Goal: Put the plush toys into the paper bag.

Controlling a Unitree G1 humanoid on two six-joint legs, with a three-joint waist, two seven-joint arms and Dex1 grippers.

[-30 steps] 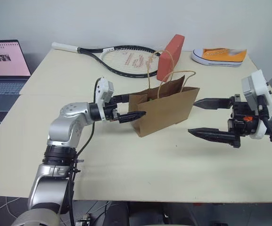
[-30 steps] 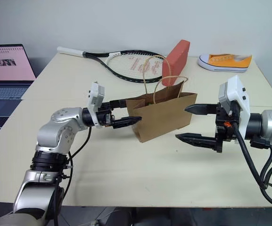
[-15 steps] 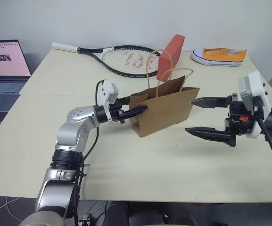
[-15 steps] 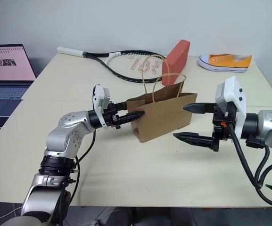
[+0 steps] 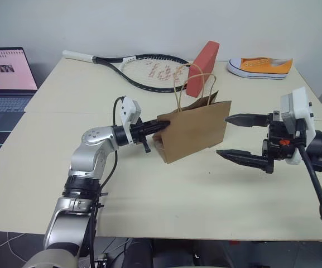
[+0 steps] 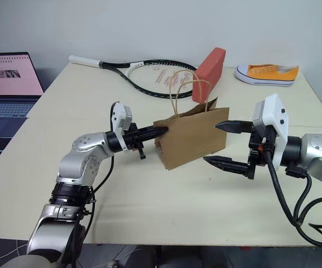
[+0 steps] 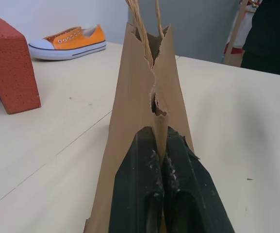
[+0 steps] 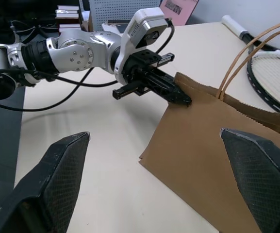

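Paper bag (image 5: 197, 129): mid-table, upright, mouth pinched flat. Left gripper (image 5: 162, 124): clamped on bag's left top edge. Right gripper (image 5: 242, 137): wide open, empty, right of bag. Plush toys: unseen; packing status undeterminable.

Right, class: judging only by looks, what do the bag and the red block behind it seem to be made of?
The paper bag: brown kraft paper, matte, judging by its creased folds and ragged torn rim; its handles look like twisted tan cord. The red block: probably foam or sponge, since its surface looks rough and porous, though brick cannot be ruled out.
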